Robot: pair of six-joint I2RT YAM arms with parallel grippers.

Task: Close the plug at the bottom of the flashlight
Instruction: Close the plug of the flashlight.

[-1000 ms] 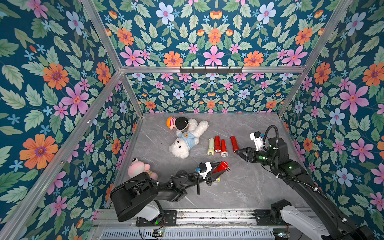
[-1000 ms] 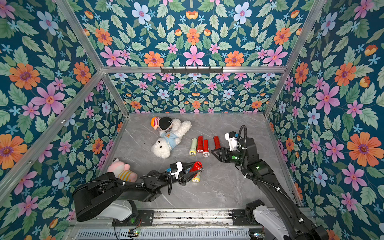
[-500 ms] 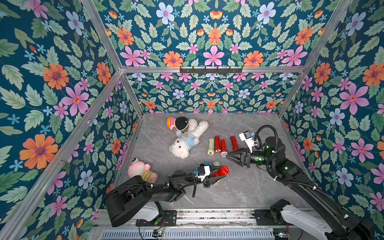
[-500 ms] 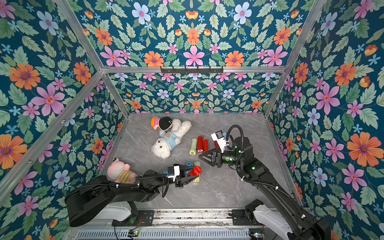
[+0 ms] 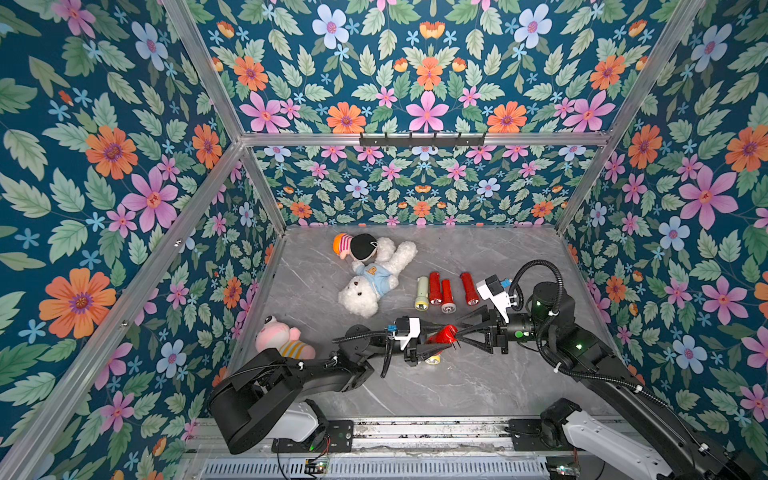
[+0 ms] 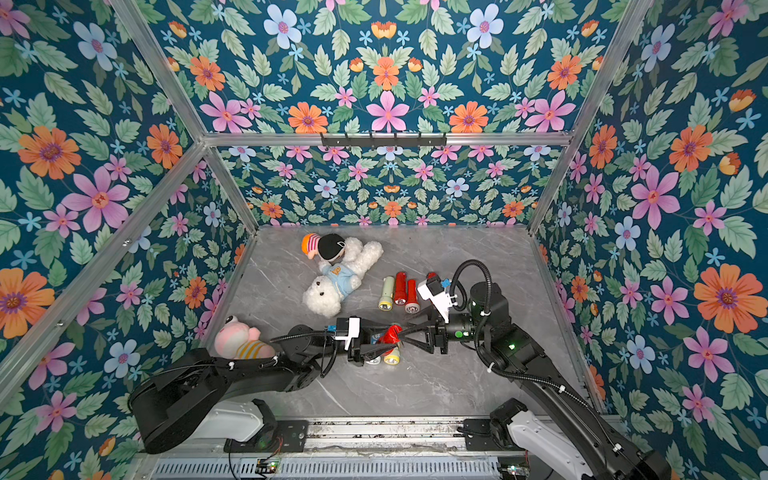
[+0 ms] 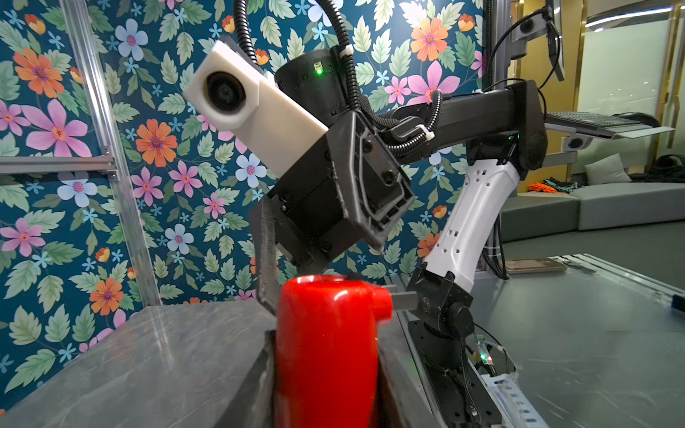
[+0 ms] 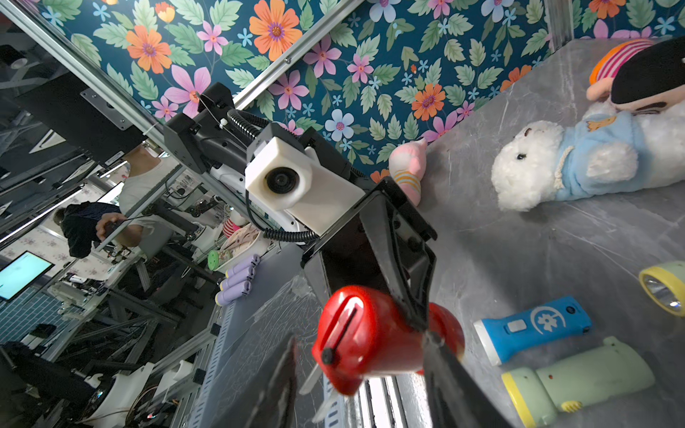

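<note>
Right wrist view: left fingers point(image 8: 400, 281) clamp red flashlight point(image 8: 367, 333); right fingers point(image 8: 448, 378) apart beside its plug prongs point(image 8: 310, 374).
Likely light, stiff, slick plastic; press on prongs.

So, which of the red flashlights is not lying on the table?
The red flashlight held in the left gripper, with its plug prongs sticking out near the right gripper. The other three red ones lie in a row farther back.

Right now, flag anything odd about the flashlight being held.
The red flashlight in the left gripper has its two metal plug prongs folded out from its bottom end, not tucked in.
</note>
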